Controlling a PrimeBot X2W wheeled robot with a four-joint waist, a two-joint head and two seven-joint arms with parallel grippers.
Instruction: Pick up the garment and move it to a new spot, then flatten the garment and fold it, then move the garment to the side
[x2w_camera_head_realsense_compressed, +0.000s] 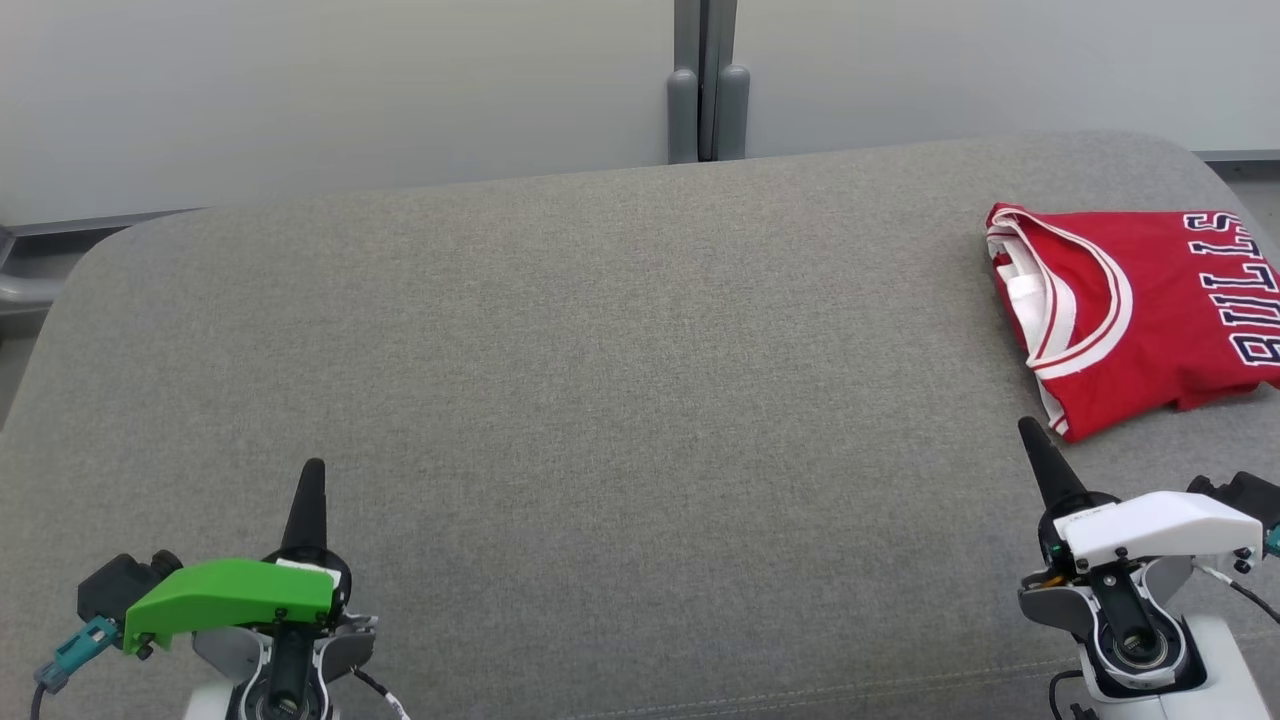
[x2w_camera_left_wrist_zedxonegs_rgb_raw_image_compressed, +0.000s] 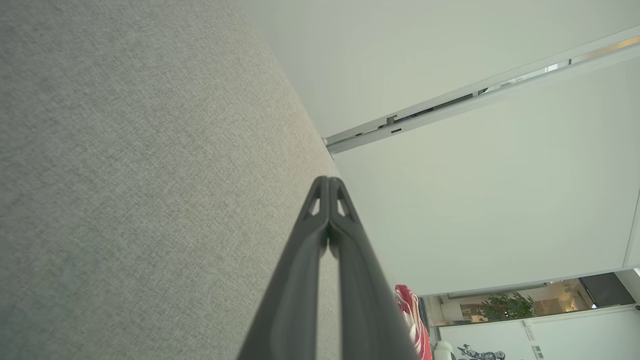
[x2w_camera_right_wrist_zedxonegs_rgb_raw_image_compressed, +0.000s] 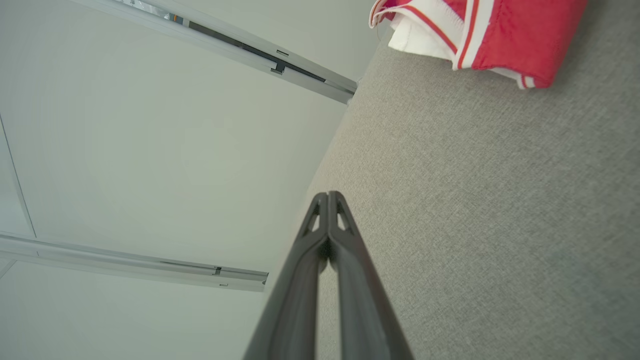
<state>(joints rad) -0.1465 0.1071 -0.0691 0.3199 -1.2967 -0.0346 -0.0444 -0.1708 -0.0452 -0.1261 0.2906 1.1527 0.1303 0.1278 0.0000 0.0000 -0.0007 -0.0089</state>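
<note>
The garment (x2w_camera_head_realsense_compressed: 1140, 305) is a red jersey with white trim and dark lettering, lying folded at the right end of the grey cushion (x2w_camera_head_realsense_compressed: 600, 400). A strip of the garment (x2w_camera_left_wrist_zedxonegs_rgb_raw_image_compressed: 414, 320) appears past my left fingers, and its folded edge (x2w_camera_right_wrist_zedxonegs_rgb_raw_image_compressed: 500, 35) lies ahead of my right fingers. My left gripper (x2w_camera_head_realsense_compressed: 312, 470) rests shut and empty at the lower left, far from the garment. In the left wrist view the left gripper (x2w_camera_left_wrist_zedxonegs_rgb_raw_image_compressed: 328, 181) has its fingers pressed together. My right gripper (x2w_camera_head_realsense_compressed: 1028, 428) is shut and empty just below the garment's near corner, not touching it; the right gripper (x2w_camera_right_wrist_zedxonegs_rgb_raw_image_compressed: 328, 196) shows the same.
A pale wall (x2w_camera_head_realsense_compressed: 350, 90) with a grey vertical post (x2w_camera_head_realsense_compressed: 708, 80) runs behind the cushion. The cushion's rounded back edge (x2w_camera_head_realsense_compressed: 150, 225) drops off at the left. A room with a plant (x2w_camera_left_wrist_zedxonegs_rgb_raw_image_compressed: 505, 305) lies beyond the cushion's far end.
</note>
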